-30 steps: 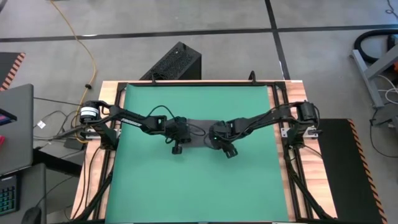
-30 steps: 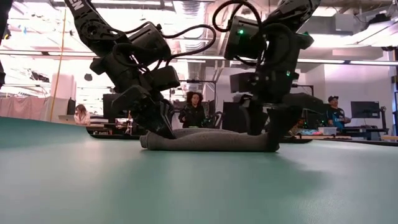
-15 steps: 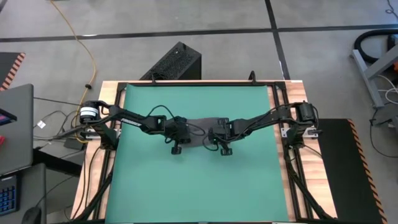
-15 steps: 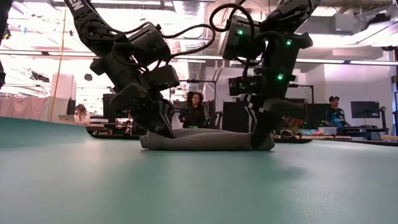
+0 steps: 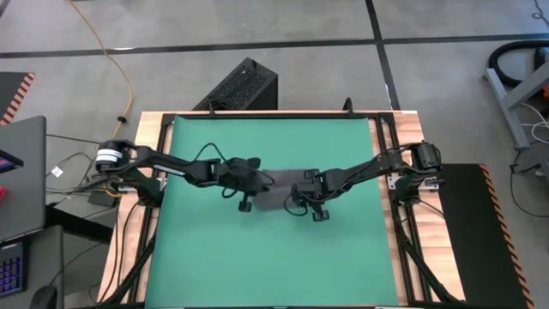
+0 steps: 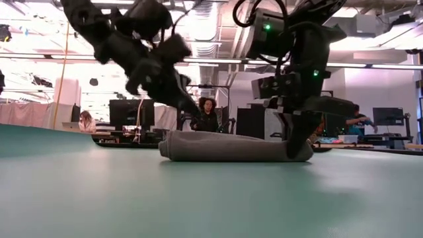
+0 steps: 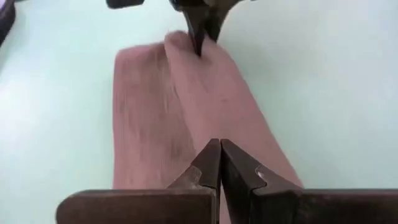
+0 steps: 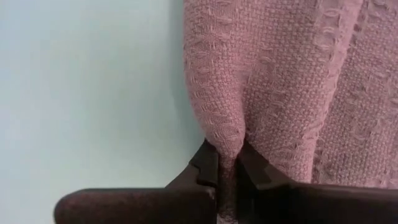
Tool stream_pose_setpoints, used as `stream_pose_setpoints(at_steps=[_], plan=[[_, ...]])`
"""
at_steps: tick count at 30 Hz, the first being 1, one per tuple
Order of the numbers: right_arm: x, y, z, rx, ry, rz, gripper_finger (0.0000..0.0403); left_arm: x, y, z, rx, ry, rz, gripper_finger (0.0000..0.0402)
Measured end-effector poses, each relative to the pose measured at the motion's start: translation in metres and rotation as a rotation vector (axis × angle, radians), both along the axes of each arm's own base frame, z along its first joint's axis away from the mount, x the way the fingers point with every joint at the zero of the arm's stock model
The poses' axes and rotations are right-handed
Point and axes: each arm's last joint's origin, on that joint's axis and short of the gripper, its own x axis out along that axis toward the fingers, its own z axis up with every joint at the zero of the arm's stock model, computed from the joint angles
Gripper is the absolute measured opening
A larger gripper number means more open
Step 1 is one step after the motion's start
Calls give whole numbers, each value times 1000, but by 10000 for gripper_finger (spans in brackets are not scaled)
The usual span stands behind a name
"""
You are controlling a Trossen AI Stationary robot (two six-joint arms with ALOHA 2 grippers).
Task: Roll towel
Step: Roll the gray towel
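The towel [image 5: 276, 190] is a small dark grey cloth lying partly rolled on the middle of the green mat [image 5: 274, 257]. In the low view the towel [image 6: 231, 147] shows as a thick low bundle. My right gripper [image 6: 297, 151] points down at the towel's right end and is shut on the cloth. My left gripper [image 6: 193, 109] is shut and slants down toward the towel's left end, a little above it. In its own view its shut fingertips [image 7: 219, 163] hover over the towel [image 7: 186, 106]; whether they touch it does not show. My right gripper pinches a raised fold of cloth [image 8: 225, 138] at the towel's right end between its two fingers. The fingers come from above, pointing almost straight down. The weave puckers up into the fingertips [image 8: 255, 167]. The rest of the towel lies on the mat.
Bare green mat [image 6: 198, 198] spreads on all sides of the towel, widest toward the near edge. Wooden table strips and black arm frames [image 5: 403, 223] run along both sides. A black box [image 5: 240, 86] stands on the floor beyond the far edge. People sit in the room behind.
My right gripper has shut on the towel's right end and drawn a little toward the near edge. My left gripper, shut throughout, has lifted off the towel's left end and tipped closer to level. The towel now stands thicker and its left end has shifted rightward.
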Motion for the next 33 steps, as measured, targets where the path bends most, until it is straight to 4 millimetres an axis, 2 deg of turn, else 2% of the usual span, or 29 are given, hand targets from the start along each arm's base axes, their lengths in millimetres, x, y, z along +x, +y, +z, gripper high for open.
stream_pose_setpoints(at_steps=[4,9,17,22,27,33], plan=[[-1,3,0,13,7,14,31,6,0,-27,-6,21,-9,0],[-1,5,0,26,13,26,31,12,0,-47,-10,63,-23,0],[-7,10,12,218,19,140,31,11,8,-63,-110,134,14,0],[-11,-2,25,334,-7,93,31,7,7,-67,-227,191,-23,0],[-12,-22,26,464,2,-28,31,8,-1,-79,-310,237,-63,0],[-14,-48,29,588,-1,-172,31,11,-8,-91,-490,270,-112,0]])
